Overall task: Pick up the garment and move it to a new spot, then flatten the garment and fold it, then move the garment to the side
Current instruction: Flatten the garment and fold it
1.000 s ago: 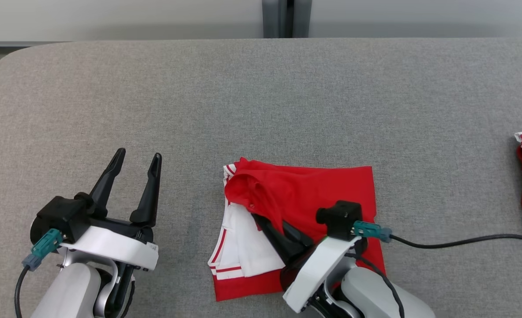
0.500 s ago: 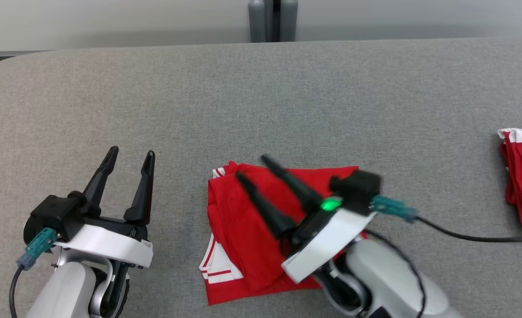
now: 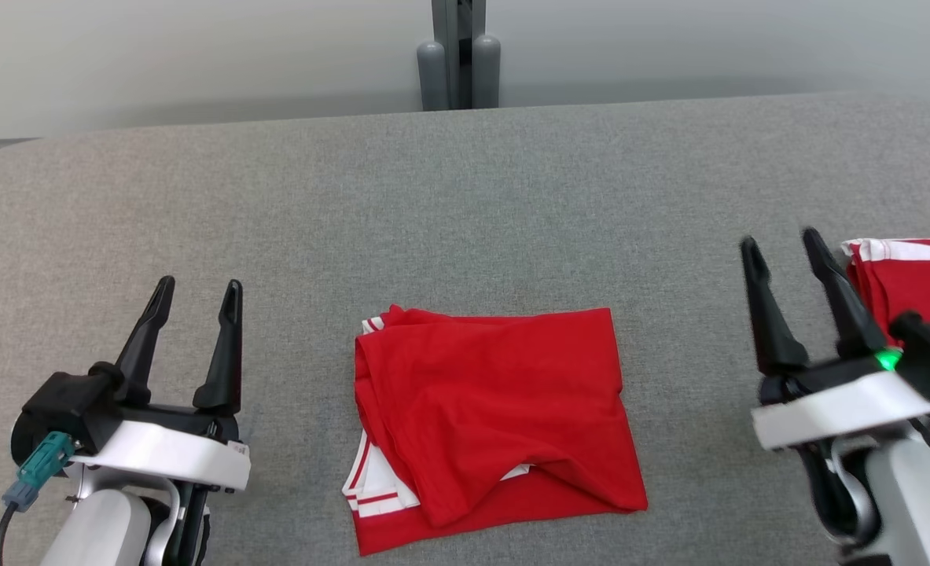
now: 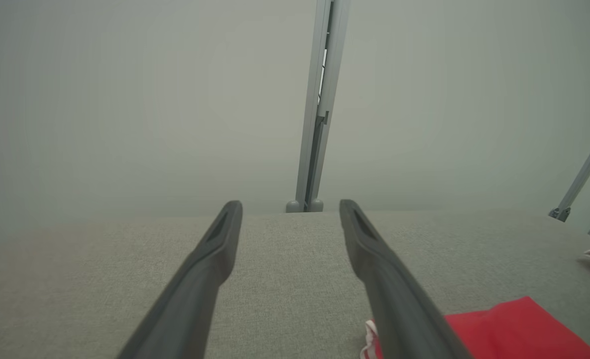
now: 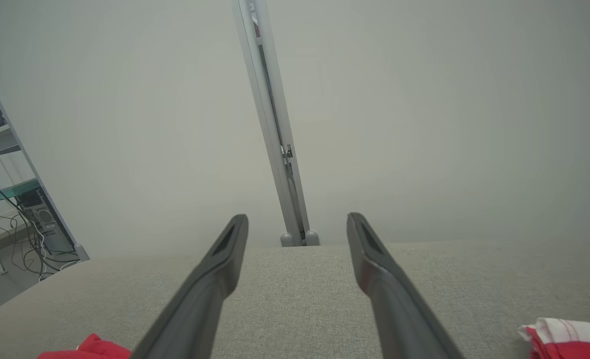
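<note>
I saw a grey fabric-covered table (image 3: 465, 196) bearing two things: a folded red garment (image 3: 496, 409) with white striped trim near its front middle, and, well apart toward the right edge, another red-and-white folded pile (image 3: 914, 275).

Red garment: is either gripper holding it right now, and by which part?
Nothing is held. The left gripper and right gripper both stand open and empty, either side of the folded red garment lying on the table.
</note>
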